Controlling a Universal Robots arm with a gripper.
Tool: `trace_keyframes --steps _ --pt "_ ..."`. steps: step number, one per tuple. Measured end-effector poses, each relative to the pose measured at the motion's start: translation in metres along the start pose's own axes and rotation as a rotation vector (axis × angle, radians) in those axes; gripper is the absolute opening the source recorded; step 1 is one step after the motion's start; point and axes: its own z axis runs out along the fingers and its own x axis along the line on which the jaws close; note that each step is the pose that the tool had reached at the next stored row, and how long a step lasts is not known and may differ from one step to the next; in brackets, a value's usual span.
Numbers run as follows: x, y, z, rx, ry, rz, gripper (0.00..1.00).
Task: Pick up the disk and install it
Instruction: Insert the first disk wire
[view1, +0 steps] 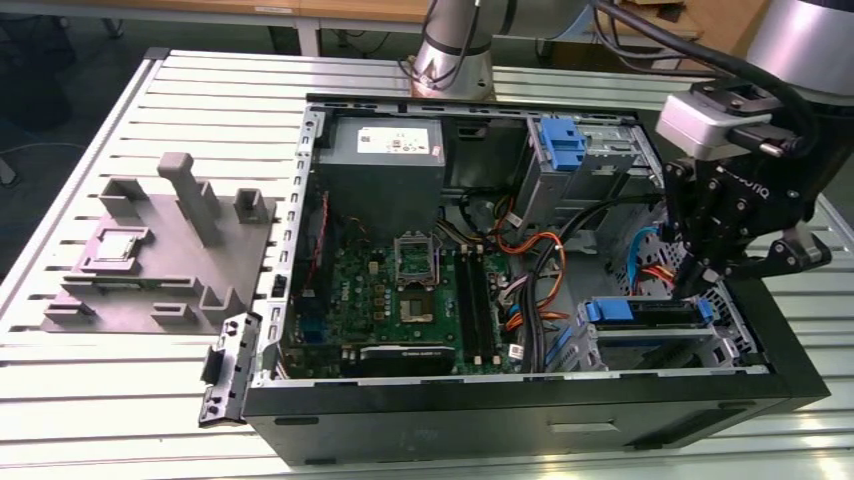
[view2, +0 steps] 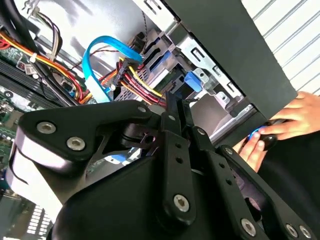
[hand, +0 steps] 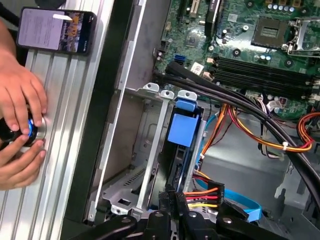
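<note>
The disk (view1: 651, 313) sits edge-up in the lower drive bay at the exterior view's right of the open computer case (view1: 534, 412). Its blue side rails and blue tab show in both wrist views (hand: 182, 131) (view2: 194, 80). My gripper (view1: 697, 288) hangs directly over the disk's near end. In both wrist views its two black fingers stand nearly together (hand: 172, 196) (view2: 177, 106) at the disk's end edge, most likely with something thin between them. Whether they touch the disk is hidden.
Orange, red and blue cables (hand: 235, 130) run beside the bay. The motherboard (view1: 400, 290), the grey power-supply box (view1: 380, 160) and a bare blue bracket (view1: 561, 140) are inside the case. A person's hands (hand: 17, 120) and a phone (hand: 55, 30) rest on the table by the case wall. A grey fixture block (view1: 160, 250) stands outside.
</note>
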Motion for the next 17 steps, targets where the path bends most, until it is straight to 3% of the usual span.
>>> trace_keyframes --steps 5,12,17 --pt "0.0041 0.0008 0.0018 0.0001 -0.0102 0.01 0.16" --pt "0.0044 0.0007 0.0036 -0.0193 -0.0093 0.109 0.16" --pt "0.0052 -0.0037 0.0048 -0.0211 -0.01 0.119 0.16"
